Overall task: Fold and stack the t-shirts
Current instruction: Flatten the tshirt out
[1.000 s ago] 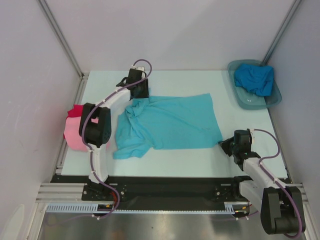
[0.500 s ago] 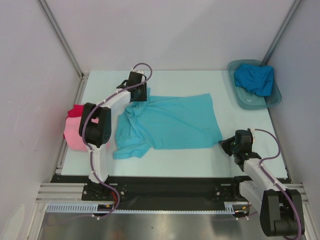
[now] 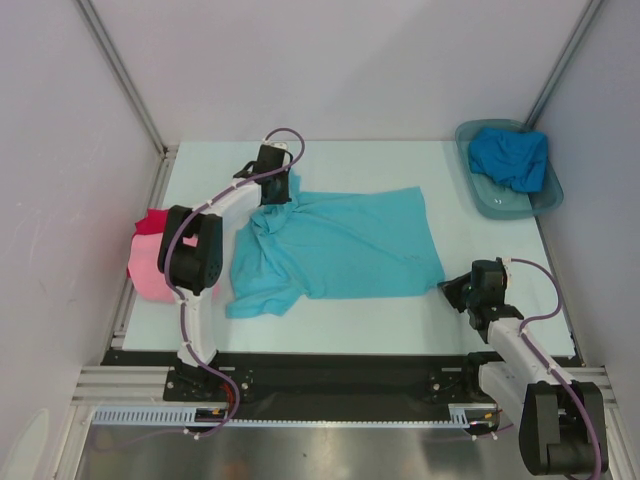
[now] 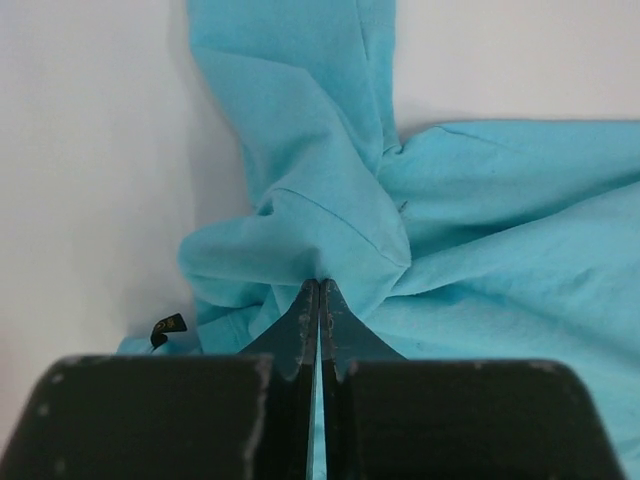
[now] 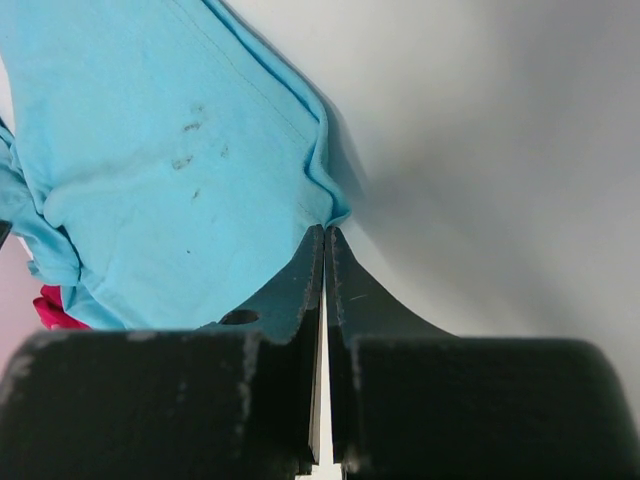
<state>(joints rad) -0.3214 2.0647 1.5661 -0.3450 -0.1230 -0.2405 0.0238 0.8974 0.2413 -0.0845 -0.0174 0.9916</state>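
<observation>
Top external view shows the turquoise shirt (image 3: 340, 245) spread flat across the middle of the table (image 3: 400, 165), with its left end bunched.

Risk: each pinch takes only a thin edge of soft cotton. A pull may slip the cloth free, or drag the bunched end into deeper wrinkles and skew the fold.

The fabric is plain and creased, with a few small dark specks.

The left gripper (image 4: 319, 285) is pressed together on a fold at the far-left corner. The right gripper (image 5: 325, 232) is pressed together on the near-right hem corner, though how much cloth it holds is hard to judge.

A pink shirt (image 3: 150, 270) lies at the left edge, and a blue shirt (image 3: 510, 157) fills the tub (image 3: 480, 200).
</observation>
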